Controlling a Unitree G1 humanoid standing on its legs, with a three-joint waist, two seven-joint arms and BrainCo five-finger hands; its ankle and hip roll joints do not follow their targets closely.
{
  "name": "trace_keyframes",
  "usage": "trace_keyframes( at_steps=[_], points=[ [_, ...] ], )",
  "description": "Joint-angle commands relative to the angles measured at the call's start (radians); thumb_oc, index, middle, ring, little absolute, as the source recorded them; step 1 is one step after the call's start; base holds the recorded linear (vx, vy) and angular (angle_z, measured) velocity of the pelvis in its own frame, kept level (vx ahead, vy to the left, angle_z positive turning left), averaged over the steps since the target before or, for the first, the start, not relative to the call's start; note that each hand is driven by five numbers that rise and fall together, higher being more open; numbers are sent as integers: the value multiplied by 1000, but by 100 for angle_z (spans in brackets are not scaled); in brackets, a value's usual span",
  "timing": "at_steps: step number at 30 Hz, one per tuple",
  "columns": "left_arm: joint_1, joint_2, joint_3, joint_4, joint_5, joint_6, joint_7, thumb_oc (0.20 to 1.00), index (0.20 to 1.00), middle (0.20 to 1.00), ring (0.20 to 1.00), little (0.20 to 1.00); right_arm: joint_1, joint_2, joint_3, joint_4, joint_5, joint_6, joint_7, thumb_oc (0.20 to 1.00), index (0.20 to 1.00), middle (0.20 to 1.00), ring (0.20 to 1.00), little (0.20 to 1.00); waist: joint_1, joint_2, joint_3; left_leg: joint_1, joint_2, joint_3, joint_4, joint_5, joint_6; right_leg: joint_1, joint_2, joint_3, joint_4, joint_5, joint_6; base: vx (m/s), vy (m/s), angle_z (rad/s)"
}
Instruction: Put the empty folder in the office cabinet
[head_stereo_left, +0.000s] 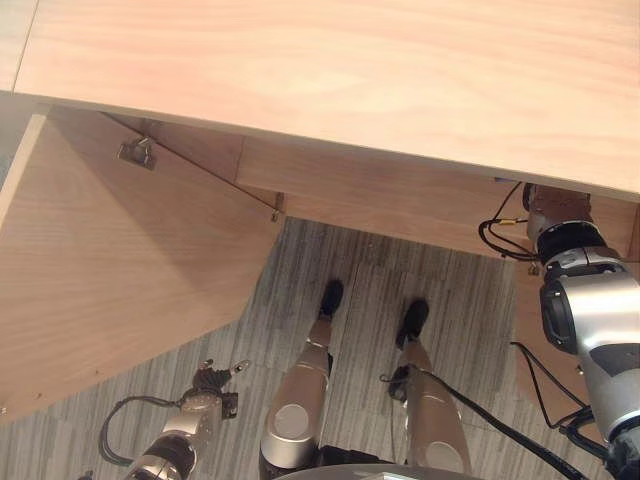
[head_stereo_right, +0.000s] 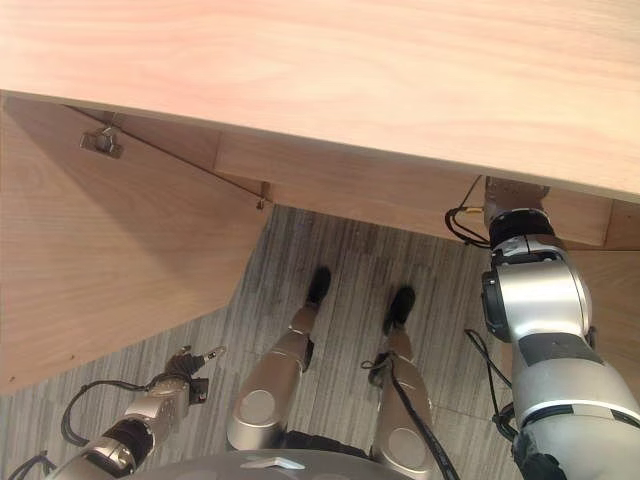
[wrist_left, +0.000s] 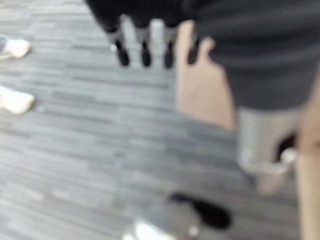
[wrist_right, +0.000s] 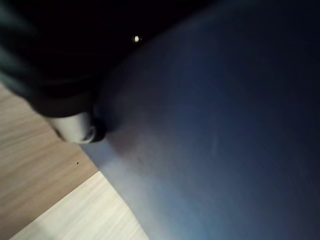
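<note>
My left hand (head_stereo_left: 212, 380) hangs low at the lower left of the head views, over the grey striped carpet (head_stereo_left: 350, 270), its fingers (wrist_left: 145, 52) straight and loose, holding nothing. My right arm reaches up at the right of the frame and goes under the edge of the wooden cabinet top (head_stereo_left: 350, 70), so my right hand is hidden there. In my right wrist view a blue folder (wrist_right: 225, 140) fills most of the frame, lying on a pale wood shelf (wrist_right: 45, 175), with one silver finger (wrist_right: 75, 127) at its edge; I cannot tell whether my fingers are closed on it. The open cabinet door (head_stereo_left: 110, 270) stands at the left, its far edge cut off.
</note>
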Motion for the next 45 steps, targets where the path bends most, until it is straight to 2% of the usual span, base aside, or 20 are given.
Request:
trace_keyframes(
  at_steps=[1, 2, 3, 7, 9, 32, 33, 35, 39, 40, 41, 45],
  points=[
    [39, 71, -52, 35, -47, -14, 9, 1000, 1000, 1000, 1000, 1000, -72, -71, 50, -9, 13, -102, 98, 200, 200, 200, 200, 200, 33, -27, -37, 31, 49, 46, -10, -126, -13, -36, -93, 17, -4, -103, 99, 0, 0, 0],
    [41, 70, -54, 29, -57, -19, 16, 1000, 1000, 1000, 1000, 1000, -80, -73, 44, -12, 52, -188, 85, 200, 200, 200, 200, 200, 34, -25, -35, 31, 49, 46, -10, -124, -14, -33, -91, 17, -4, -105, 98, 0, 0, 0],
    [41, 70, -54, 29, -57, -19, 16, 1000, 1000, 1000, 1000, 1000, -80, -73, 44, -12, 52, -188, 85, 200, 200, 200, 200, 200, 34, -25, -35, 31, 49, 46, -10, -124, -14, -33, -91, 17, -4, -105, 98, 0, 0, 0],
    [37, 76, -72, 0, -90, -16, 36, 1000, 1000, 1000, 1000, 1000, -122, -71, 46, -35, 3, -293, 27, 200, 200, 200, 200, 200, 39, -15, -31, 27, 46, 43, -10, -119, -15, -30, -90, 13, -4, -113, 96, -18, 10, -1],
    [38, 80, -74, -12, -84, -11, 29, 1000, 1000, 1000, 1000, 1000, -158, -65, 75, -33, -13, -301, 8, 200, 200, 200, 200, 200, 45, -8, -30, 24, 44, 42, -10, -115, -17, -29, -91, 11, -4, -115, 94, -35, 23, -4],
    [33, 106, -63, -57, -97, -27, 17, 1000, 1000, 1000, 1000, 1000, -181, -76, 112, -30, -24, -115, 151, 200, 200, 200, 200, 200, 58, -16, -23, 9, 55, 61, -10, -108, -24, -12, -73, 11, -4, -139, 89, -3, 0, -1],
    [32, 108, -64, -59, -99, -27, 17, 1000, 1000, 1000, 1000, 1000, -183, -76, 114, -30, -23, -109, 156, 238, 238, 238, 238, 238, 58, -17, -22, 9, 56, 62, -10, -108, -24, -12, -72, 11, -4, -139, 89, 0, 0, 0],
    [33, 111, -64, -62, -103, -31, 16, 1000, 1000, 1000, 1000, 1000, -183, -81, 116, -31, -25, -99, 163, 200, 200, 200, 200, 200, 58, -19, -21, 8, 57, 63, -10, -107, -24, -11, -70, 12, -4, -140, 89, 0, 0, 0],
    [37, 117, -60, -68, -100, -28, 14, 1000, 1000, 1000, 1000, 1000, -184, -89, 112, -23, -28, -75, 170, 200, 200, 200, 200, 200, 60, -21, -21, 8, 59, 65, -10, -107, -24, -8, -68, 13, -4, -141, 89, 0, -3, -1],
    [36, 120, -60, -70, -102, -25, 15, 1000, 1000, 1000, 1000, 1000, -185, -91, 111, -20, -29, -63, 170, 558, 558, 558, 558, 558, 61, -22, -20, 8, 60, 66, -10, -107, -25, -7, -67, 12, -4, -142, 89, 0, 0, 0],
    [37, 122, -59, -71, -102, -25, 14, 1000, 1000, 1000, 1000, 1000, -183, -92, 110, -17, -23, -40, 170, 1000, 1000, 1000, 1000, 1000, 61, -22, -20, 7, 60, 66, -10, -106, -24, -7, -67, 12, -4, -142, 88, 0, 0, 0],
    [35, 126, -58, -73, -103, -23, 14, 1000, 1000, 1000, 1000, 1000, -183, -96, 109, -1, -23, 9, 160, 1000, 1000, 1000, 1000, 1000, 62, -24, -20, 6, 61, 67, -10, -106, -25, -6, -65, 13, -4, -143, 89, 0, 0, 0]
  ],
)
